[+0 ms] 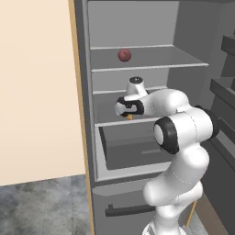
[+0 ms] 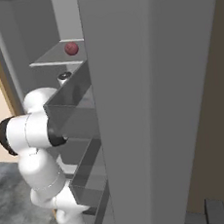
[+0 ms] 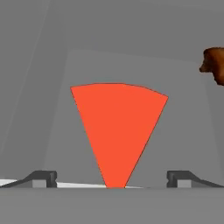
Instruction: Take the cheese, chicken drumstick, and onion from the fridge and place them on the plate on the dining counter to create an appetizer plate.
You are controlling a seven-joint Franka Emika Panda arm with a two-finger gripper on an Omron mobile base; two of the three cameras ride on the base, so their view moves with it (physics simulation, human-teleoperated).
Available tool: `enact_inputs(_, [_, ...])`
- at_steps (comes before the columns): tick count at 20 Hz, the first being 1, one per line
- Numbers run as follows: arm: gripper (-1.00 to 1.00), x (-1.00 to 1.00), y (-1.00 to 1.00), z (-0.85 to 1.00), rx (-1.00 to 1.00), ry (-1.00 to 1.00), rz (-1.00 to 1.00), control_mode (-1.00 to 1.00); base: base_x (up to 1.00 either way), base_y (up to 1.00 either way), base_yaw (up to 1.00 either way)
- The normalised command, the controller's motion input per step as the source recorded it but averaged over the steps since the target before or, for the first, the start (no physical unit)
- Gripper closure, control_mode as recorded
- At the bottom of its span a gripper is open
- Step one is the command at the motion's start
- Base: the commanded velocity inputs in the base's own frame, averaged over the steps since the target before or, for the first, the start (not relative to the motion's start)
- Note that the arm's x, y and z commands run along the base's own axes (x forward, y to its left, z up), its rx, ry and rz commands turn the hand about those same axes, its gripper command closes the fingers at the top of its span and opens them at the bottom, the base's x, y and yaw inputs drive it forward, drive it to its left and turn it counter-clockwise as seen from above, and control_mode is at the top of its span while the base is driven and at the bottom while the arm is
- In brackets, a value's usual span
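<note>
Hand view | cheese (image 3: 117,127) centred between spread fingers (image 3: 41,178) | contact unclear

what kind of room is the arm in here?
Most likely a kitchen: an open fridge with shelves, an onion on the upper shelf, and a cheese wedge and a chicken drumstick ahead of the open gripper.

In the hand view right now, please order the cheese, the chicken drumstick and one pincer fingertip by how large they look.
1. cheese, largest by far.
2. fingertip and chicken drumstick: they look alike; the drumstick is cut by the picture's edge and lies farther away, so no ranking.
</note>
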Motion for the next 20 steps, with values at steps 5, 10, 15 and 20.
enact_inputs(5, [-1.0, 0.48, 0.0, -0.16, 0.0, 0.0, 0.0, -1.0, 0.0, 0.0, 0.0])
enact_inputs(10, [-1.0, 0.42, 0.0, -0.24, 0.0, 0.0, 0.0, -1.0, 0.0, 0.0, 0.0])
enact_inputs(15, [1.0, 0.17, 0.0, -0.4, 0.0, 0.0, 0.0, -1.0, 0.0, 0.0, 0.0])
enact_inputs(20, [1.0, 0.07, 0.0, -0.35, 0.0, -0.01, 0.0, -1.0, 0.0, 0.0, 0.0])
